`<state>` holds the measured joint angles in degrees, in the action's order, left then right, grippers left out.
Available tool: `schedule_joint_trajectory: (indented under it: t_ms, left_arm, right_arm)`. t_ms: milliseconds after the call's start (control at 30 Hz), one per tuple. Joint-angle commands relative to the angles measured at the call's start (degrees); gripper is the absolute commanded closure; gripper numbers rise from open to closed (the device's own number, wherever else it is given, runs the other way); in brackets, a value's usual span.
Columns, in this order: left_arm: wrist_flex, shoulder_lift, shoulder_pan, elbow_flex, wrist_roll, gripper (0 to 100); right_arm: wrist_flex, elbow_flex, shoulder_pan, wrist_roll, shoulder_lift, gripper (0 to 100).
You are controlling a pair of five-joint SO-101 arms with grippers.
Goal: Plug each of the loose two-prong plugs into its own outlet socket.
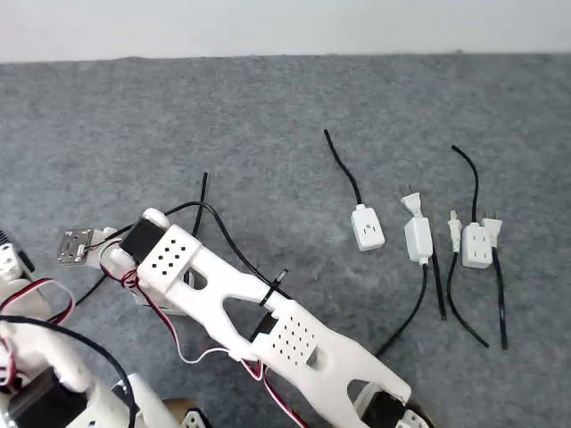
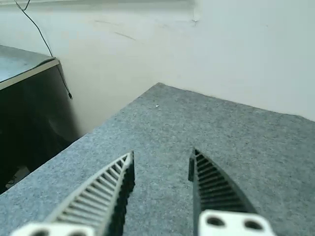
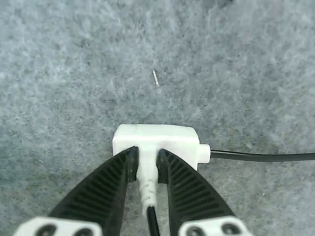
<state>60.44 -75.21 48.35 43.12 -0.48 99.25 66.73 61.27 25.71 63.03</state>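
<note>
My right gripper (image 3: 146,160) is shut on a white plug (image 3: 147,183), whose black cord runs back between the fingers. The plug's front end meets a white outlet block (image 3: 157,141) lying on the grey carpet, and its prongs are hidden. A black cord (image 3: 261,156) leaves the block's side. My left gripper (image 2: 162,157) hangs open over bare carpet with nothing between its fingers. In the high view, at the right, lie an outlet block (image 1: 368,227), a white plug body (image 1: 417,237) with prongs, another outlet block (image 1: 477,246), and two small plugs (image 1: 454,230) (image 1: 492,228) beside it.
A long white arm (image 1: 232,299) stretches from the front right across to the left. A metal bracket (image 1: 75,245) lies at the left. A tiny metal pin (image 3: 156,77) rests on the carpet beyond the outlet block. A dark cabinet (image 2: 29,118) stands off the table's far corner.
</note>
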Motion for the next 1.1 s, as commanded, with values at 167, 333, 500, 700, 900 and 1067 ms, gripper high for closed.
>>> schedule_joint_trajectory:
  t_ms: [167, 333, 500, 700, 900, 1067]
  left_arm:
    - [0.18, 0.0, -0.7, -2.59, -0.44, 81]
    - [-0.09, 0.0, -0.79, -3.12, -0.35, 81]
    - [0.44, 0.18, -4.75, -4.7, -0.35, 81]
    - [7.56, 2.37, -22.86, -13.05, -0.44, 81]
    - [10.81, 19.87, -35.25, -24.48, -3.25, 81]
    - [19.16, 38.15, -47.38, -31.69, -3.78, 81]
  right_arm:
    - [3.21, 5.8, -2.15, -5.54, 4.44, 61.1]
    - [3.82, 8.53, -2.68, -4.48, -2.59, 54.2]
    - [3.91, 8.09, -7.08, -4.48, -17.63, 54.2]
    - [3.82, 8.0, -15.43, -7.91, -40.22, 54.2]
    - [3.82, 1.58, -27.74, -12.04, -57.8, 54.2]
    - [3.65, -12.66, -35.38, -11.96, -65.89, 54.2]
